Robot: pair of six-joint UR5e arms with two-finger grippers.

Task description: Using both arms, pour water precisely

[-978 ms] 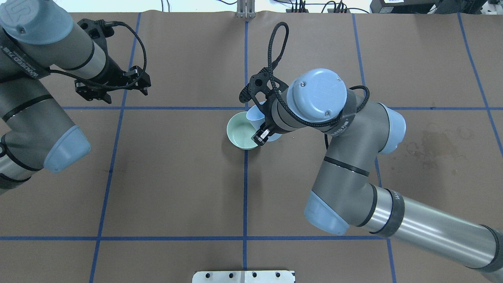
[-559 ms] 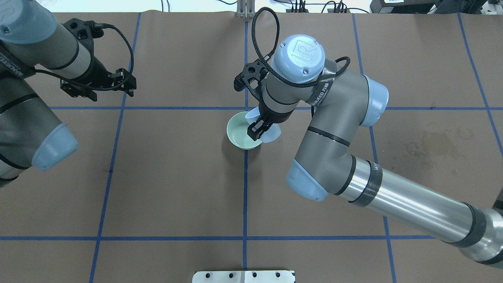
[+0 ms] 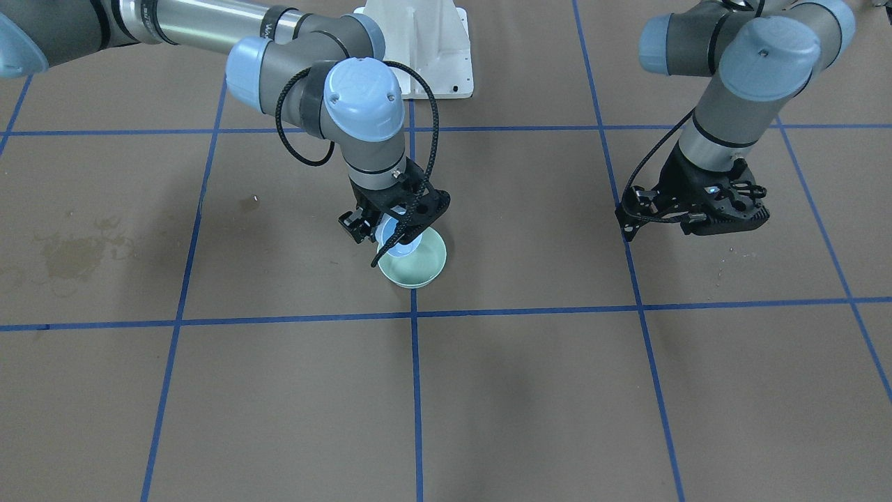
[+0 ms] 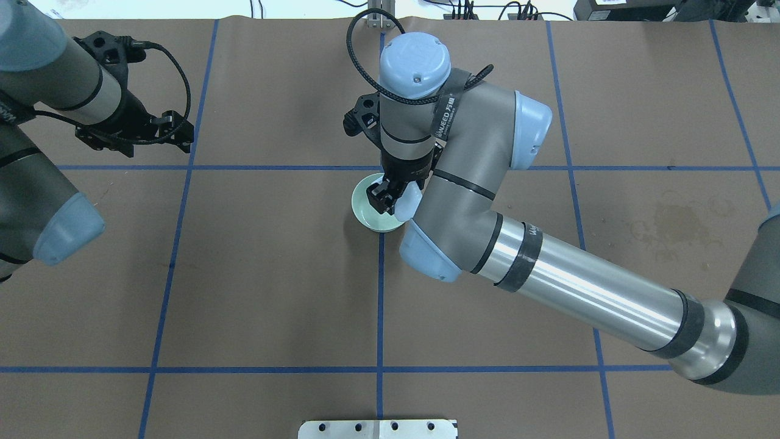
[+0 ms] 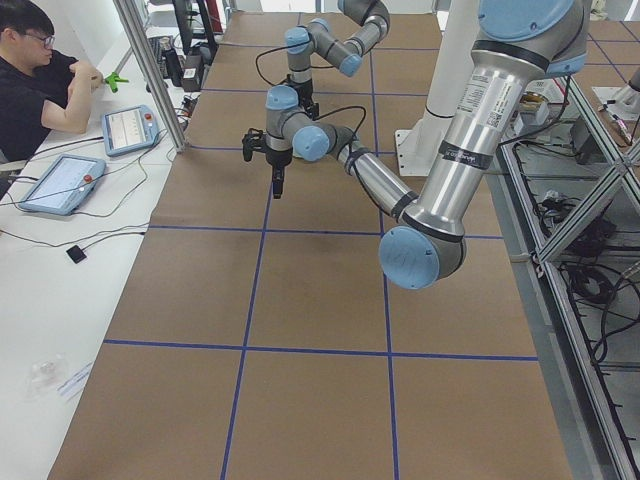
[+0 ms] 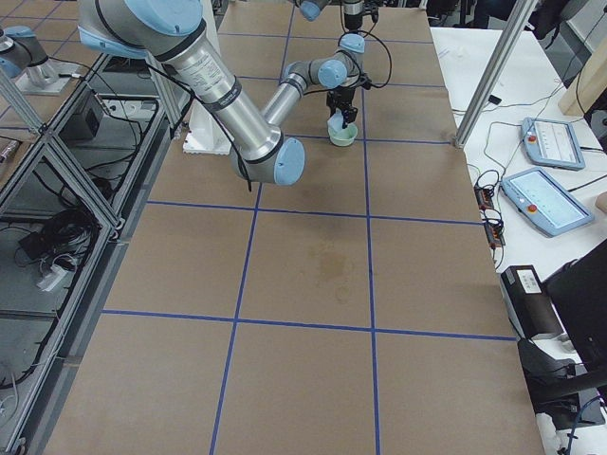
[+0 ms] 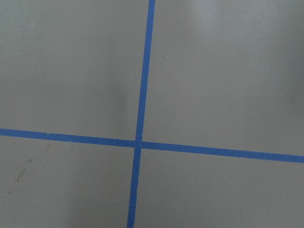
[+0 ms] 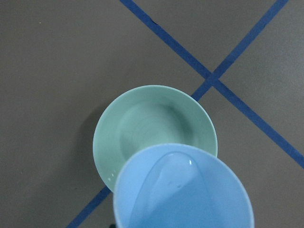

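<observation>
My right gripper (image 4: 384, 198) is shut on a light blue cup (image 4: 409, 201) and holds it tilted over a mint green bowl (image 4: 365, 212) near the table's middle. In the right wrist view the cup's mouth (image 8: 185, 190) overlaps the bowl's near rim (image 8: 142, 128), and the water (image 8: 190, 163) shows only as a faint white glint inside the cup. From the front, the cup (image 3: 401, 249) hangs just above the bowl (image 3: 426, 268). My left gripper (image 4: 177, 131) is open and empty, far to the left above bare paper, and also shows in the front view (image 3: 631, 213).
Brown paper with a blue tape grid (image 7: 140, 142) covers the table. Dried water stains (image 4: 670, 222) mark the right side. The white pedestal base (image 3: 425, 56) stands at the robot's edge. An operator (image 5: 40, 80) with tablets sits beyond the far side.
My right arm's wrist has swung left and back over the bowl, carrying the cup further over it. My left arm has drawn back to the left, away from the bowl.
</observation>
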